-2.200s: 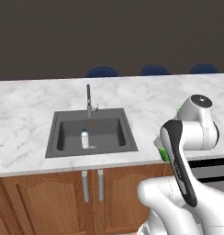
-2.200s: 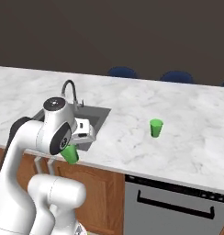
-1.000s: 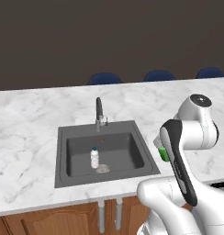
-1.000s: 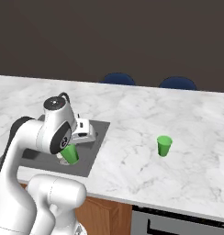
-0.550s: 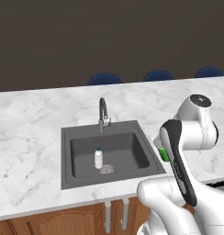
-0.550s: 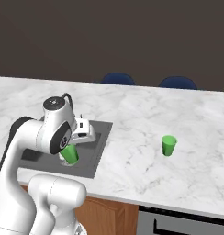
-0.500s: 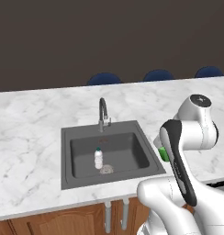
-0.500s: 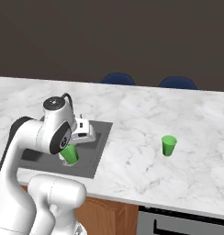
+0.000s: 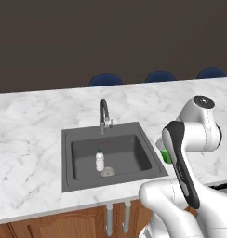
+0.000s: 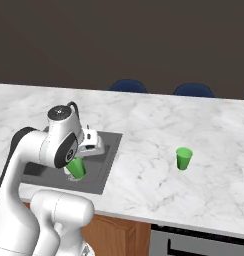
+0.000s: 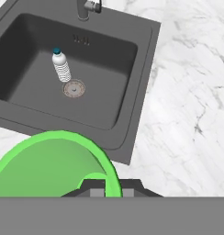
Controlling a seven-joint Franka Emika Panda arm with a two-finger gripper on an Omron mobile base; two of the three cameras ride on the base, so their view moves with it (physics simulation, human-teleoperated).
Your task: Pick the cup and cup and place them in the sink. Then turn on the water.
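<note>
My gripper (image 11: pixel 107 190) is shut on the rim of one bright green cup (image 11: pixel 49 167), which it holds above the counter just off the front right corner of the sink (image 11: pixel 146 69). The same cup (image 10: pixel 76 167) hangs under the hand beside the sink (image 10: pixel 108 167) in the right base view, and a sliver of the cup (image 9: pixel 166 155) peeks out behind the forearm in the left base view. The other green cup (image 10: pixel 183 158) stands upright on the marble well right of the sink. The dark tap (image 9: pixel 103 116) rises at the basin's back edge.
A small white bottle with a blue cap (image 9: pixel 100 160) stands in the basin next to the drain (image 11: pixel 74 88). Blue chair backs (image 9: pixel 106 80) line the far side of the counter. An appliance front (image 10: pixel 194 242) sits below the counter at right.
The whole picture has shifted as the base drove along the counter, then settled. The arm keeps the same pose with the cup in its grip.
</note>
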